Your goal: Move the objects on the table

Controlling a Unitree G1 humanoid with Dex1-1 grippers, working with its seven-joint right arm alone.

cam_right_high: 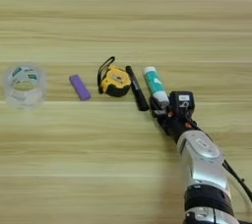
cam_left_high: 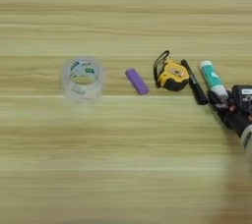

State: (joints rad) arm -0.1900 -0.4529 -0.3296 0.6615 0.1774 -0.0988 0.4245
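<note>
Light wooden table (cam_right_high: 126,16) with horizontal tan and pale yellow grain stripes fills both views. Five small items lie on it in a rough row across the middle.

Item positions, right to left:
- White-teal glue stick (cam_right_high: 155,86): lies flat, angled, its near white end at the gripper.
- Black marker (cam_right_high: 137,95): lies flat just left of the glue stick, roughly parallel to it, apart by a narrow gap.
- Yellow-black tape measure (cam_right_high: 114,81): sits just left of the marker, close to or touching it; which cannot be told. Its black loop extends to the upper left.
- Short purple block (cam_right_high: 79,87): lies flat, near the tape measure but clear of it.
- Clear tape roll (cam_left_high: 82,78): rests on its flat side, well apart from the block, at the far left of the row.

Right gripper (cam_right_high: 166,106): positioned at the near end of the glue stick, low over the table. Its black fingers are mostly closed; whether they hold the stick cannot be told. Silver forearm (cam_right_high: 202,164) enters from the bottom edge at right.
</note>
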